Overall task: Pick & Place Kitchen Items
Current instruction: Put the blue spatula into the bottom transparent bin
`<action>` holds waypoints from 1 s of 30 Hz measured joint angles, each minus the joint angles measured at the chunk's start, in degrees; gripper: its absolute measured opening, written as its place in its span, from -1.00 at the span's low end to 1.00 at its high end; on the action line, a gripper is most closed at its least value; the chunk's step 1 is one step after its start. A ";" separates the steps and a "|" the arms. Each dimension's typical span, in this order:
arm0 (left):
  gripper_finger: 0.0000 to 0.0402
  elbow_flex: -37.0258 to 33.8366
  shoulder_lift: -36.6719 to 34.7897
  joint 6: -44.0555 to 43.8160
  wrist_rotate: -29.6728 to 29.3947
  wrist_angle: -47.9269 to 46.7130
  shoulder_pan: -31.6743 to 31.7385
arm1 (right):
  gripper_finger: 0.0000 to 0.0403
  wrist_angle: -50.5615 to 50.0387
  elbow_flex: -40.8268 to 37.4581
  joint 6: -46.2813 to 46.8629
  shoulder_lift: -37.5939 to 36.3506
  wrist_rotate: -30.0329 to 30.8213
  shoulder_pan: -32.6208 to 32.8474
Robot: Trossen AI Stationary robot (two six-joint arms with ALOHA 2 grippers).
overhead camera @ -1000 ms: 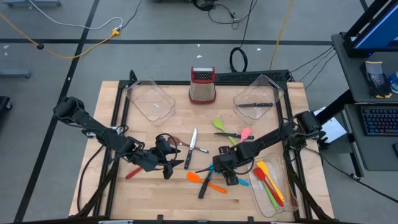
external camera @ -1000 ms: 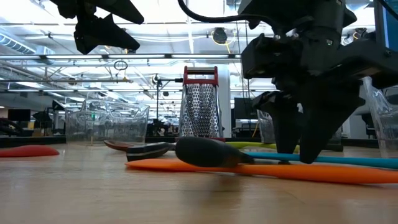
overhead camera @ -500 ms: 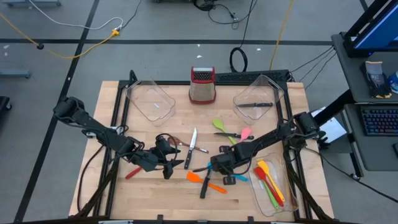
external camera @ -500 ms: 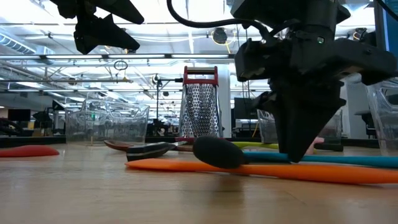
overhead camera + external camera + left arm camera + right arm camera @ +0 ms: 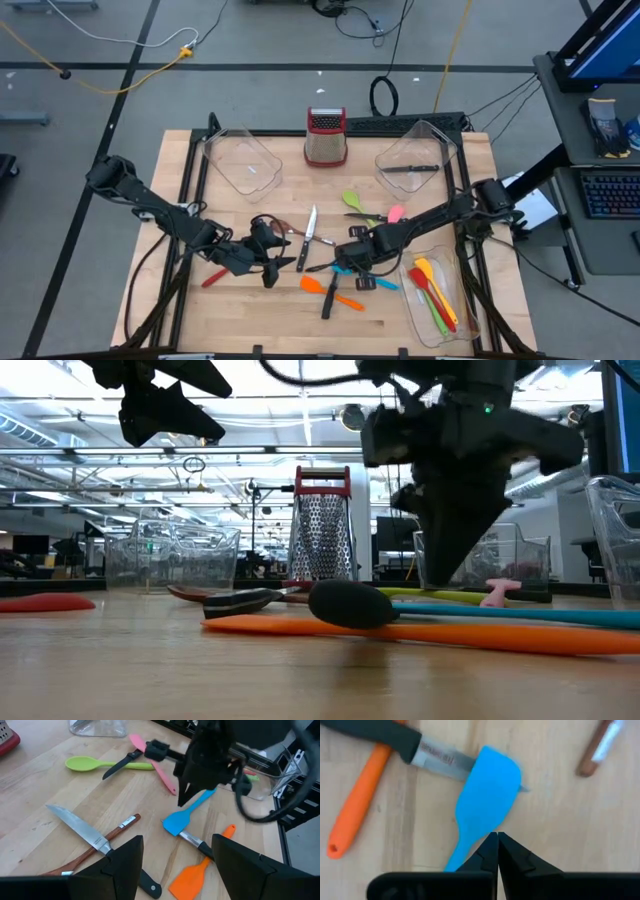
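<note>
Both arms are black, made of jointed segments with black cables running along them. The left gripper (image 5: 268,262) has broad, flat, matte black fingers (image 5: 120,870). The right gripper (image 5: 497,851) has narrow black fingers that end in thin points, and a small green light shows on its wrist housing.
</note>
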 joint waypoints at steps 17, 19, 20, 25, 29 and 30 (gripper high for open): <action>0.20 0.00 0.00 1.59 0.09 0.00 -0.02 | -0.17 -0.70 -0.10 1.81 0.04 -3.87 0.52; 0.20 0.00 0.00 1.59 0.09 -0.01 -0.02 | -0.09 1.08 -0.38 1.90 1.12 -3.57 0.81; 0.20 0.00 0.00 1.58 0.10 0.00 -0.02 | -0.06 1.91 -0.66 2.06 1.78 -3.74 0.89; 0.20 0.00 0.00 1.54 0.13 0.12 -0.02 | -0.08 2.89 -0.56 3.43 4.35 -3.22 1.57; 0.20 0.00 0.00 1.54 0.22 0.15 -0.02 | -0.22 3.27 -0.58 5.35 5.02 1.02 1.65; 0.20 0.00 0.00 1.50 0.24 0.16 -0.02 | -0.27 3.29 -0.58 5.48 5.04 2.17 1.71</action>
